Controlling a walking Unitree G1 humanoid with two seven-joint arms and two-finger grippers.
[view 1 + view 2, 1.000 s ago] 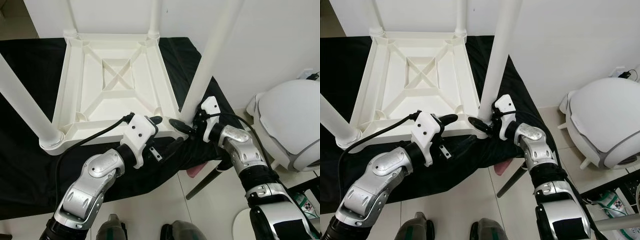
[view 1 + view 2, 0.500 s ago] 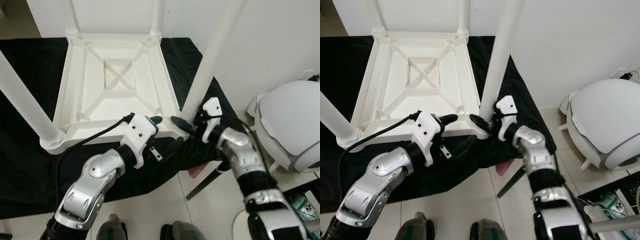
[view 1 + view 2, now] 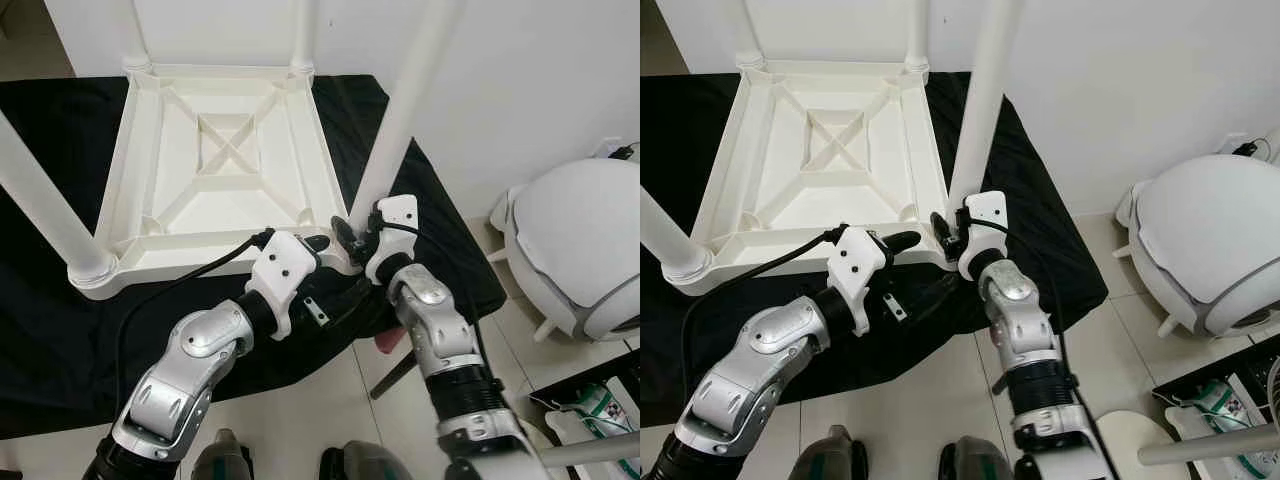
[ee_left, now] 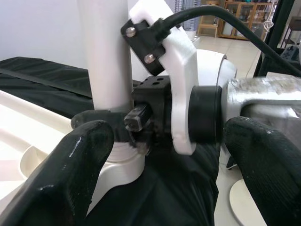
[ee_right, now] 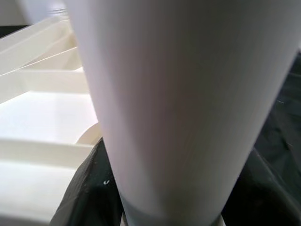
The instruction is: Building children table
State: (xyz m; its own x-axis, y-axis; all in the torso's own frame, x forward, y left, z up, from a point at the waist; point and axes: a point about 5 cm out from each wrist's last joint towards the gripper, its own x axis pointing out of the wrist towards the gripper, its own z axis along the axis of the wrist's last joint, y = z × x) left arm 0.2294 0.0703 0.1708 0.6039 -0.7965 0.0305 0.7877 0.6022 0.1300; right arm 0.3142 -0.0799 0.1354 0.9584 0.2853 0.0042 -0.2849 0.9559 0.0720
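Note:
The white children's table [image 3: 112, 205] lies upside down on a black cloth [image 3: 50, 330], its legs pointing up. My right gripper [image 3: 349, 230] is shut on the base of the near right leg [image 3: 400, 110], just above its corner socket. In the right wrist view that leg [image 5: 183, 94] runs between the black fingers [image 5: 87, 188]. My left gripper [image 3: 334, 267] is open at the table's front edge, right beside the same corner, with nothing in it. The left wrist view looks past its spread fingers [image 4: 70, 165] at the right gripper's wrist [image 4: 188, 108] against the leg.
A white domed appliance [image 3: 580, 250] stands on the tiled floor to the right. A dark slanted rod [image 3: 395, 372] and something pink [image 3: 385, 343] show under the cloth's front right edge. The near left leg [image 3: 40, 200] rises at the left. A white wall is behind.
My right arm has swung inward to the left and its gripper has drawn tighter against the leg's base. The left arm has barely moved. The camera shifted a little.

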